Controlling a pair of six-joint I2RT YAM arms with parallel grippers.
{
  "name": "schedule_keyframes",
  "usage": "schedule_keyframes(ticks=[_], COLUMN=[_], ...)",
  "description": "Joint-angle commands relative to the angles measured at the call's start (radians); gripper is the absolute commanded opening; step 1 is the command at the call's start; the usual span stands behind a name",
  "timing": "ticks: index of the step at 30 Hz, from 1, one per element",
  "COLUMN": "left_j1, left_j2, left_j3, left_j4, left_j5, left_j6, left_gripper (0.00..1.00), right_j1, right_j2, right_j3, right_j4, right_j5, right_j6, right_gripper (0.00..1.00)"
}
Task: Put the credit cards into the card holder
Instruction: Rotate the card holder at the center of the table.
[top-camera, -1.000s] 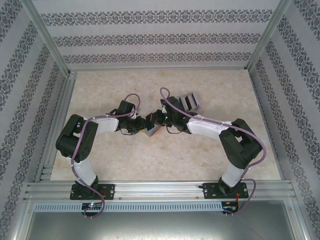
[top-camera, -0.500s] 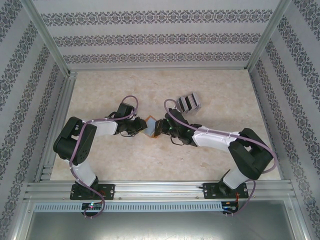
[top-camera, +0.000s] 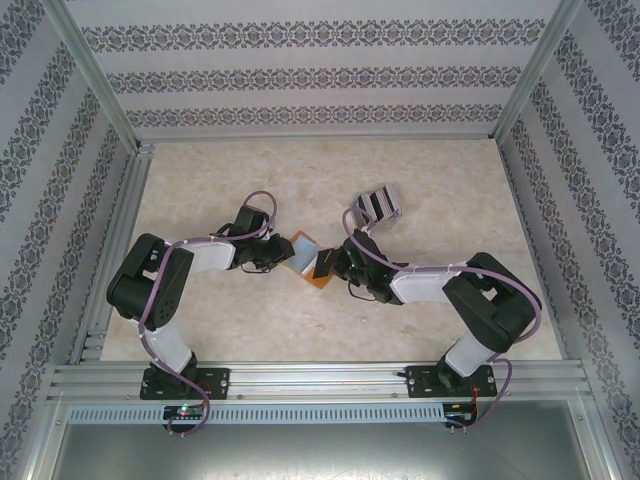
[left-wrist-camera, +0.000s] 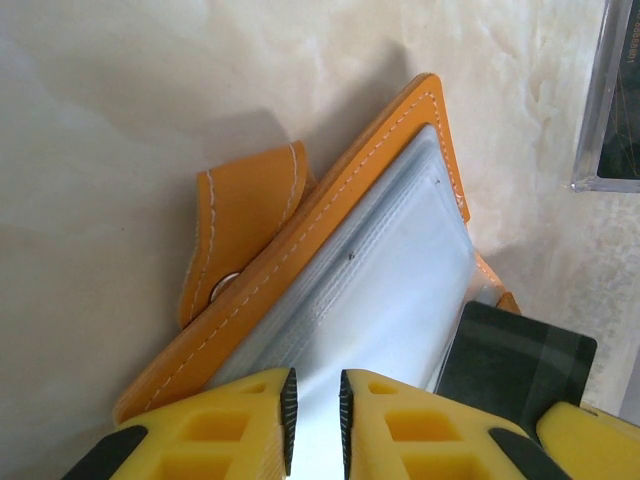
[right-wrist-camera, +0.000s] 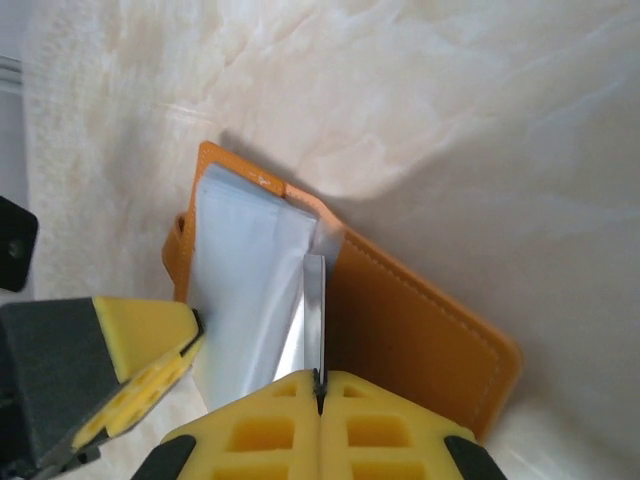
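Orange and open in the top view, the card holder (top-camera: 300, 250) sits mid-surface (top-camera: 250, 180) between my left end effector (top-camera: 283, 256) and right end effector (top-camera: 328, 262), with the credit cards (top-camera: 375, 205) fanned beyond. Left wrist: my fingers (left-wrist-camera: 240, 420) stand part open over the holder's clear pocket leaf. Right wrist: my fingers (right-wrist-camera: 270, 430), pressed together, grip one credit card (right-wrist-camera: 313, 310) edge-on at the pockets.

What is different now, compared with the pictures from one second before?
The right hand, shut on one credit card, drew back from the card stack toward the near edge, and the card holder spread wider open. The left hand stayed part open at its pale pockets; the stack did not move.
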Motion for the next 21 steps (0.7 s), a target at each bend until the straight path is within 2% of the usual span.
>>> schedule_keyframes(ticks=[1, 6, 16, 21], left_j1=[-0.007, -0.008, -0.008, -0.009], left_j2=[0.009, 0.012, 0.016, 0.012], left_j3=[0.001, 0.01, 0.025, 0.024], left_j4=[-0.08, -0.098, -0.114, -0.116], left_j5=[-0.067, -0.069, -0.072, -0.076], left_j6=[0.013, 0.023, 0.032, 0.03], left_gripper=[0.23, 0.24, 0.25, 0.26], right_j1=[-0.018, -0.025, -0.049, -0.057], right_j2=[0.071, 0.134, 0.219, 0.23], right_j3=[-0.043, -0.064, -0.066, -0.077], right_j4=[0.226, 0.392, 0.464, 0.468], right_j5=[-0.078, -0.126, -0.173, -0.136], right_j6=[0.089, 0.116, 0.175, 0.18], right_gripper=[0.0, 0.0, 0.0, 0.0])
